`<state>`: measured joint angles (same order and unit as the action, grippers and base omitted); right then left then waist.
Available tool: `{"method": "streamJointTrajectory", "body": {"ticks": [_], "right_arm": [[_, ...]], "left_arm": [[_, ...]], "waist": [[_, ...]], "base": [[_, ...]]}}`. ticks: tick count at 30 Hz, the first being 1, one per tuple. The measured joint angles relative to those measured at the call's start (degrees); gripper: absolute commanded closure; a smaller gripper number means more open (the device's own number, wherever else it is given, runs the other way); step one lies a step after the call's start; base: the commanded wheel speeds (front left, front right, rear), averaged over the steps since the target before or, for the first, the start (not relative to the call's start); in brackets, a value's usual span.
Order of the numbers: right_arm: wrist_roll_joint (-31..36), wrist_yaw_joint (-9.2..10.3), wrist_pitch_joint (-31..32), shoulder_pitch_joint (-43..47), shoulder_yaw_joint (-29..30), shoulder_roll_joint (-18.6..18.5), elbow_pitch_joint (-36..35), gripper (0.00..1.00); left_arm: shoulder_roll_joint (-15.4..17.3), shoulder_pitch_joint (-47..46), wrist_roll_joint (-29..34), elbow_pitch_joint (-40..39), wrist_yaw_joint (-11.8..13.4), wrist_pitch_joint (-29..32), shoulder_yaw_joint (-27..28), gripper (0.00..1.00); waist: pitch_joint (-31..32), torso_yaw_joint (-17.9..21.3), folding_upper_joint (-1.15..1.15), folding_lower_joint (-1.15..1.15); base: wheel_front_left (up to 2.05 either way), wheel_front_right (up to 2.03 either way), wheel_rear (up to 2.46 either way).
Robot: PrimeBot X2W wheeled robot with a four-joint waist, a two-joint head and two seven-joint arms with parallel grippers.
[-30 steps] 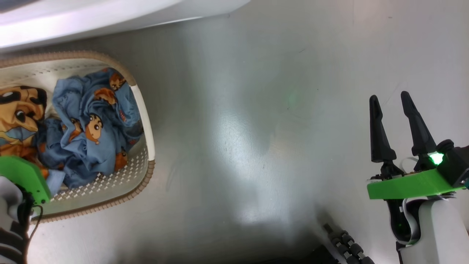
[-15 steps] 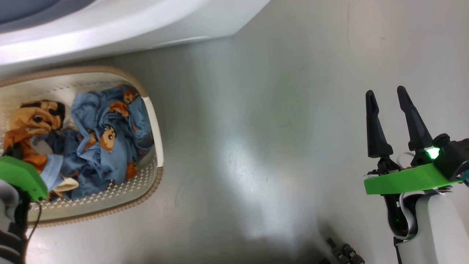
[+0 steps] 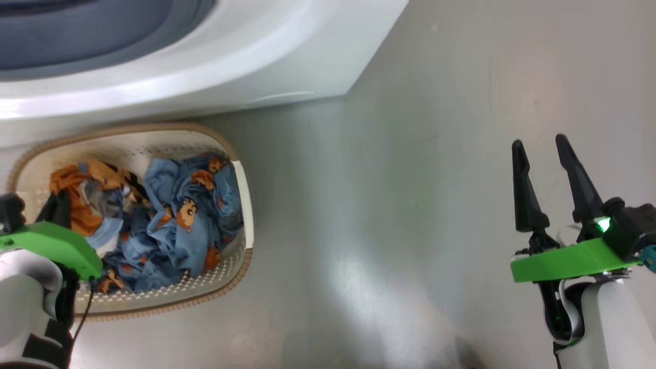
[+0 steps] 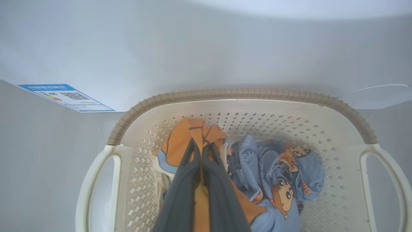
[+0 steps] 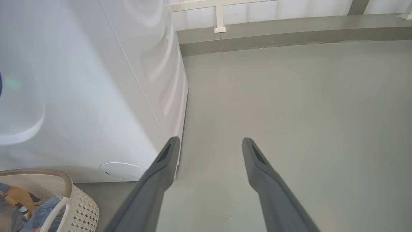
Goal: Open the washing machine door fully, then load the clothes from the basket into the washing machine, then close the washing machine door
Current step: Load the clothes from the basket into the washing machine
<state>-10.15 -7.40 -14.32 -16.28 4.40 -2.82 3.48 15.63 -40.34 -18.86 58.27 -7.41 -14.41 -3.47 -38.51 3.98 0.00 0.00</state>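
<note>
Left gripper point(image 4: 202, 146): pinched an orange fold of the clothes point(image 4: 257, 167), 8 o'clock.
Right gripper point(image 3: 538, 146): stood open, empty, 4 o'clock.
Floor point(image 3: 389, 205): was grey, glossy.
Basket point(image 3: 154, 127): stood at 9 o'clock.
Washing machine point(image 3: 266, 66): was white, 11 o'clock, just behind.

floor point(image 3: 400, 215): grey, glossy, glare patch | kerb point(image 5: 289, 33): grey, far end

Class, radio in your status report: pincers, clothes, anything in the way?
Left pincer shut on orange garment in basket. Right pincer open above floor. Blue clothes in basket. No obstruction seen.
</note>
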Motion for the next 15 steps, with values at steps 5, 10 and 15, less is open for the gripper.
{"method": "streamJointTrajectory", "body": {"ticks": [5, 10, 15], "right_arm": [[0.08, 0.00, 0.00, 1.36, 0.36, 0.00, 0.33, 0.00], [0.99, 0.00, 0.00, 2.60, 0.47, 0.00, 0.49, 0.00], [0.99, 0.00, 0.00, 4.39, 0.57, 0.01, 1.16, 0.00]], "left_arm": [[-0.78, 4.13, 0.08, -6.12, 0.00, -0.16, 2.20, 1.00], [-2.33, 8.17, 0.54, -12.17, 0.00, -0.22, 4.43, 1.00], [-5.05, 12.47, 2.07, -20.05, 0.01, -0.22, 7.02, 1.00]], "waist": [[3.31, -0.71, 0.00, 0.00], [6.52, -1.25, 0.00, 0.00], [9.96, -1.69, 0.00, 0.00]], "base": [[0.00, 0.00, 0.00], [0.00, 0.00, 0.00], [0.00, 0.00, 0.00]]}}
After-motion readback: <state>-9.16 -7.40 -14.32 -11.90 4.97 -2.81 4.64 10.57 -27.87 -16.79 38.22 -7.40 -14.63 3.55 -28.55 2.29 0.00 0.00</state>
